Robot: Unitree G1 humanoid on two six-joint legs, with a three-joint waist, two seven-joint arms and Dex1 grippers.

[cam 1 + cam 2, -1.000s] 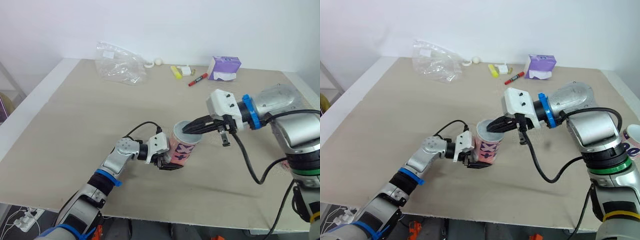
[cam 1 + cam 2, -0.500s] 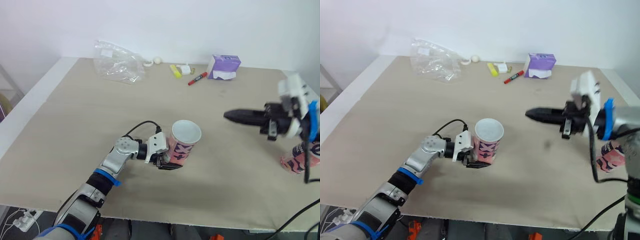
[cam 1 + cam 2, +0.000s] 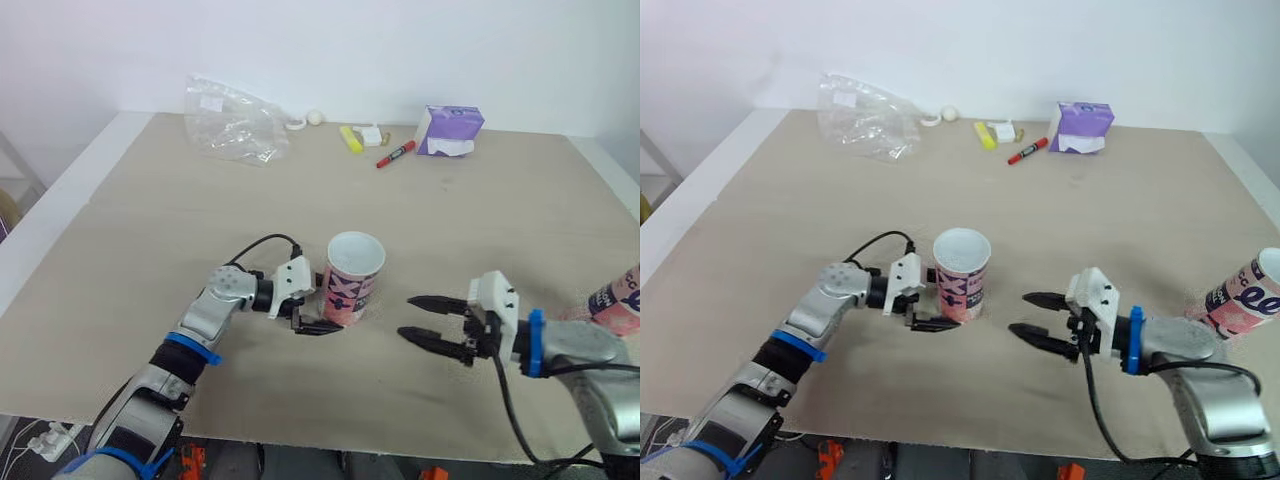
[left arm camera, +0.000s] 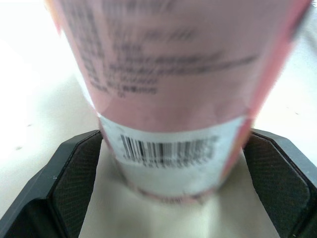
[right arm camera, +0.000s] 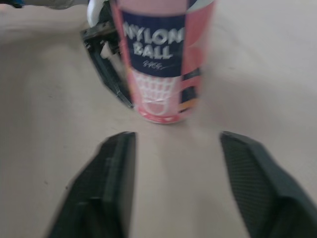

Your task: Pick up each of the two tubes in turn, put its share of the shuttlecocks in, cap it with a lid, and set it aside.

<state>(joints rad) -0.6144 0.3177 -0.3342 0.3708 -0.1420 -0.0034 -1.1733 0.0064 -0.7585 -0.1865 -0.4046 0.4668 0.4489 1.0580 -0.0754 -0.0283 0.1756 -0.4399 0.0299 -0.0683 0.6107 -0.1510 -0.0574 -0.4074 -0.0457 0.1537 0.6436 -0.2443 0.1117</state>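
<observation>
A pink tube (image 3: pixel 350 288) printed "NYLON BALL" stands upright on the table (image 3: pixel 150 230) near the front middle, with a white lid (image 3: pixel 356 250) on its top. My left gripper (image 3: pixel 318 312) is open, its jaws on either side of the tube's base; the left wrist view shows the barcode end of the tube (image 4: pixel 171 148) between the fingers (image 4: pixel 74 188). My right gripper (image 3: pixel 420 320) hovers low over the table just right of the tube, open and holding nothing, and its wrist view faces the tube (image 5: pixel 161 59). A second pink tube (image 3: pixel 620 298) sits at the far right edge.
Along the back of the table lie a crumpled clear plastic bag (image 3: pixel 235 125), a small white ball (image 3: pixel 316 120), a yellow item (image 3: pixel 351 141), a red marker (image 3: pixel 396 156) and a purple tissue box (image 3: pixel 450 132). Bare tabletop lies between these and the tube.
My right gripper left the tube's top, swung away to the right, then came down low beside the tube and opened. The tube went from tilted to upright, and the left jaws widened.
</observation>
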